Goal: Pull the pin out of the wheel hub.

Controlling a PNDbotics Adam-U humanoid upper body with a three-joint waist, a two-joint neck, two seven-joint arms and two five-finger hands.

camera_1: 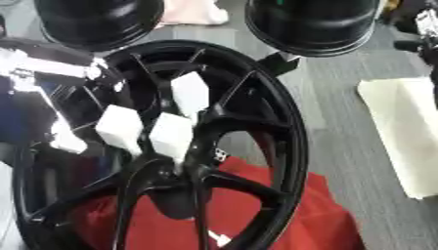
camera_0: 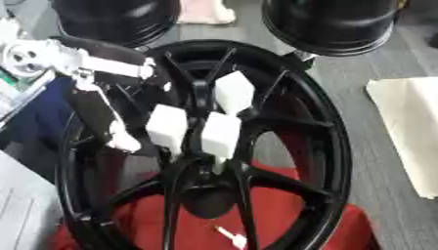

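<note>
Left hand (camera_0: 184, 124) reaches over the wheel (camera_0: 329, 146), fingers spread toward its centre; pin in view; grip unclear; right hand at the far right edge of view.

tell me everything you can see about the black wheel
The black wheel is a glossy, metal-looking rim with thin spokes meeting at a central hub. It lies roughly flat, face up, over a red cloth on the grey floor. The left hand reaches in from the left, its white-tipped fingers spread open over the spokes left of the hub. A small white piece shows low between the spokes. The pin itself can be made out.
</note>
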